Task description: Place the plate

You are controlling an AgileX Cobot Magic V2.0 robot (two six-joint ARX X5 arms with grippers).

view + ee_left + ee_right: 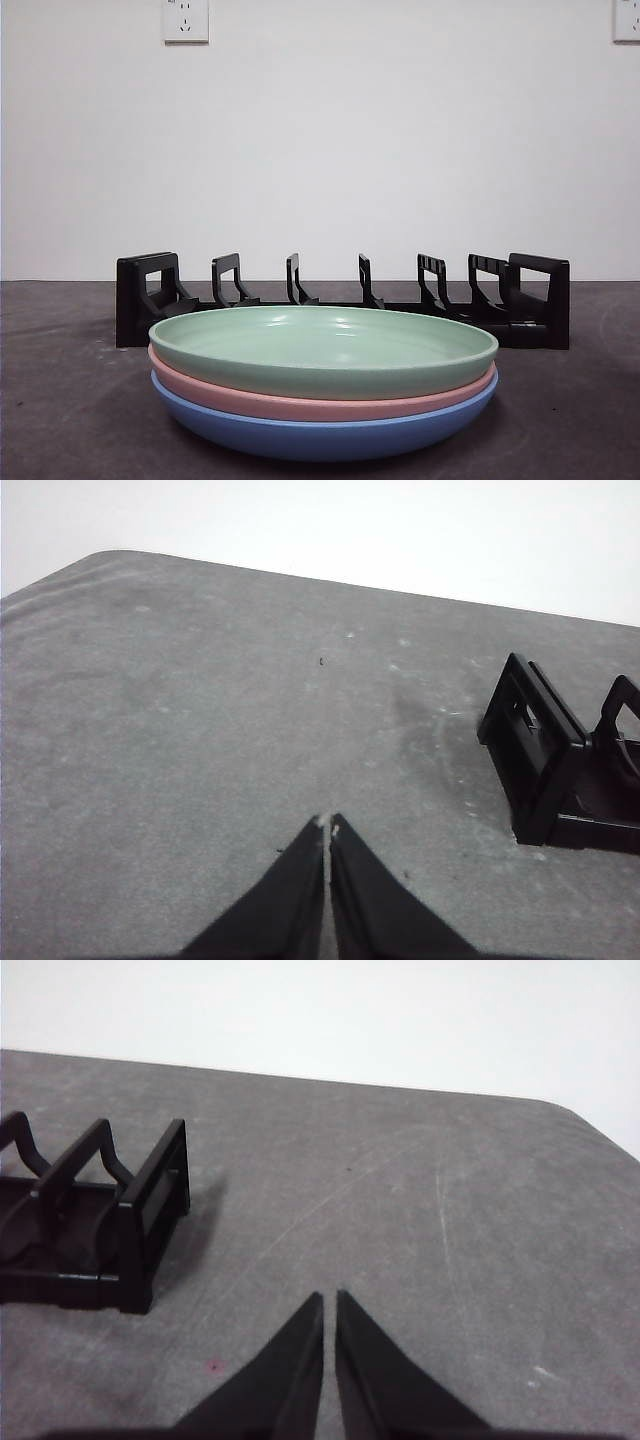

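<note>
Your left gripper (327,825) hangs over bare grey tabletop (200,730) with its jaws pressed together on nothing, one end of the black plate rack (560,770) just off to its side. In the front view, three plates sit stacked before the rack (340,300): green plate (323,350) on top, pink plate (300,402) beneath, blue plate (320,435) at the bottom. Your right gripper (330,1300) is likewise clenched and empty, near the rack's (100,1220) other end.

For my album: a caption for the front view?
Green plate atop pink and blue plates, before black rack.
</note>
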